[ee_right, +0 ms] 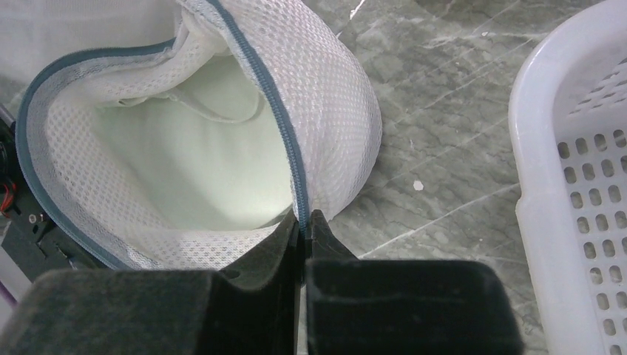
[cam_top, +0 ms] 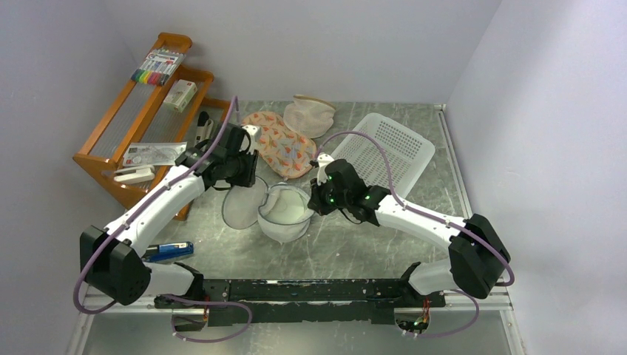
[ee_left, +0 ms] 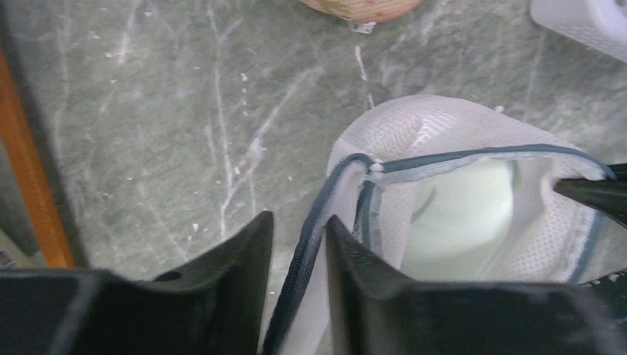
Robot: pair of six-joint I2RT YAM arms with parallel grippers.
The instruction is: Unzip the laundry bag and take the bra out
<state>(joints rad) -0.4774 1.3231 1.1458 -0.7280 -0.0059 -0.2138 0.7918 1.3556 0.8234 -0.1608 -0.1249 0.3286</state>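
Observation:
The white mesh laundry bag (cam_top: 285,214) sits mid-table with its dark zip rim gaping open and a flap spread to its left. My left gripper (cam_top: 238,181) is at that flap. In the left wrist view the bag (ee_left: 444,133) lies ahead, and my left gripper (ee_left: 299,222) is open with the zip rim running between its fingers. My right gripper (cam_top: 316,198) is at the bag's right side. In the right wrist view it (ee_right: 303,218) is shut on the rim of the bag (ee_right: 325,89). The pale green bra shows inside.
A white perforated basket (cam_top: 388,148) lies tilted behind my right arm and shows at the right of the right wrist view (ee_right: 569,185). An orange floral pouch (cam_top: 279,144) and a beige mesh pouch (cam_top: 310,115) lie behind. A wooden rack (cam_top: 148,111) stands far left.

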